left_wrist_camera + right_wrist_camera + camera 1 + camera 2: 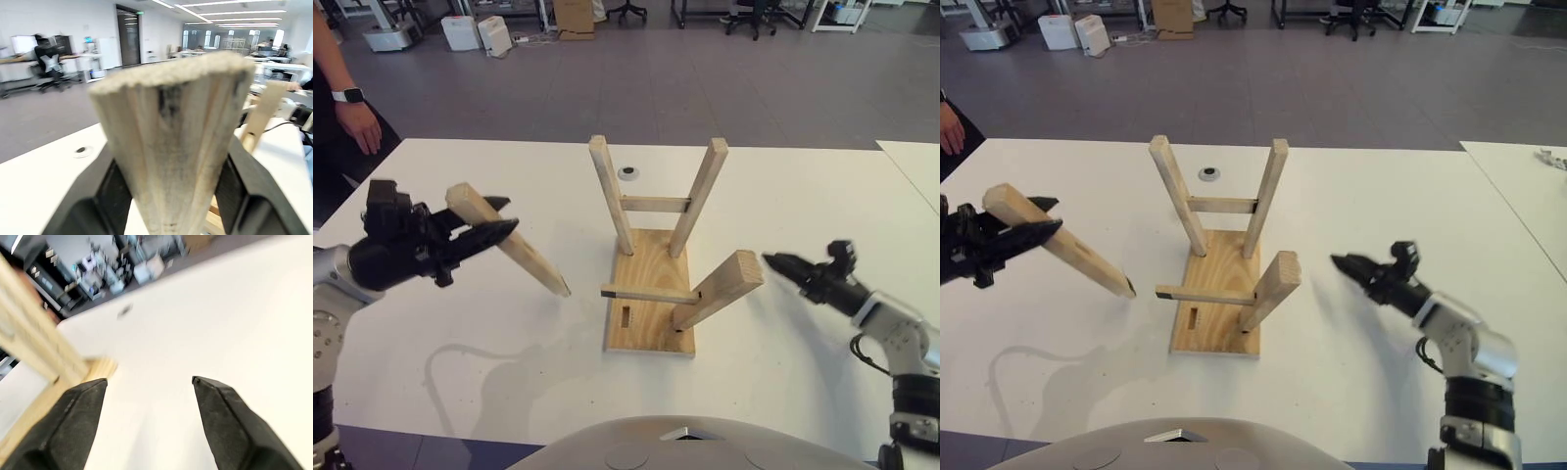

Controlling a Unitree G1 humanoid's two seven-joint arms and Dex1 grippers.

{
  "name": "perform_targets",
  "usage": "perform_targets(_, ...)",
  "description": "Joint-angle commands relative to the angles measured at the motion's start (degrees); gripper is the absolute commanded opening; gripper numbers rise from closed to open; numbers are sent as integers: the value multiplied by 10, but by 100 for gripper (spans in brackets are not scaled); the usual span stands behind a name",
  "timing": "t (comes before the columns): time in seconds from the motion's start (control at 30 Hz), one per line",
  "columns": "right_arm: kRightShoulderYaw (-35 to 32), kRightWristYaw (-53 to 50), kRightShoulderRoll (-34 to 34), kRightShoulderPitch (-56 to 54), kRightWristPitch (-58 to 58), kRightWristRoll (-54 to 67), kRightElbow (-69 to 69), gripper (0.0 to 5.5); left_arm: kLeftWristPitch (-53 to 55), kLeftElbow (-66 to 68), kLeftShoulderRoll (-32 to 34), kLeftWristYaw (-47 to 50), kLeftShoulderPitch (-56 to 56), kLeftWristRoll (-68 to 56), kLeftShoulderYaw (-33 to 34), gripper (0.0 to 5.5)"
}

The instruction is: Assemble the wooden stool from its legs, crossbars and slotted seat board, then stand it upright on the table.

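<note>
3 legs stand in the board, and the 4th is carried in for fitting.

The left gripper (504, 217) has its jaws clamped on the top end of a loose pale wooden leg (519, 253). The leg slants down over the white table (803, 186), probably aimed at the open slot (625, 315) in the flat slotted wooden seat board (656, 328). The board lies seat-down at the table's middle so the legs can go in from above. At its far end, 2 upright legs (611, 196) are joined by a short crossbar (655, 205). At its near right corner, a tilted 3rd leg (720, 289) carries a second crossbar (646, 293) whose free end awaits the 4th leg. The right gripper (773, 262) hovers just right of that leg with jaws parted and empty, seemingly ready to steady it.
</note>
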Motion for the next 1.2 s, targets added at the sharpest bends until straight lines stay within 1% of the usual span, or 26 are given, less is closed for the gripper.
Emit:
perform_targets(0.03, 21, 3, 3, 15, -5, 0, -28, 323, -63, -4, -39, -62, -9, 3, -3, 203)
perform_targets(0.1, 30, 10, -5, 13, 8, 3, -30, 323, -82, -17, -54, -77, -5, 11, -15, 203)
perform_targets(0.2, 59, 24, -17, 18, 28, 2, -47, 323, -91, -35, -70, -101, 3, 22, -57, 203)
perform_targets(0.33, 80, 32, -24, 2, 41, 2, -48, 323, -140, -2, -78, -142, -12, 85, -114, 203)
perform_targets(0.47, 86, 42, -35, -22, 41, 0, -31, 323, -161, -6, -100, -135, -39, 101, -153, 203)
perform_targets(0.53, 82, 40, -34, -26, 42, 2, -27, 323, -162, -16, -108, -128, -46, 99, -163, 203)
perform_targets(0.7, 97, 43, -29, -6, 43, 0, -40, 323, -152, -39, -97, -125, -73, 82, -165, 203)
perform_targets(0.8, 102, 41, -27, 2, 41, 1, -44, 323, -144, -51, -95, -123, -73, 71, -160, 203)
perform_targets(0.9, 105, 43, -28, -1, 39, 0, -41, 323, -149, -49, -99, -135, -57, 75, -169, 203)
perform_targets(1.0, 103, 37, -25, -13, 47, 6, -44, 323, -168, -17, -99, -162, -36, 98, -180, 203)
perform_targets(1.1, 106, 30, -20, -34, 56, 11, -51, 323, -197, 55, -101, -191, -36, 128, -200, 203)
perform_targets(1.2, 106, 31, -20, -50, 59, 13, -51, 323, -192, 57, -106, -187, -49, 128, -227, 203)
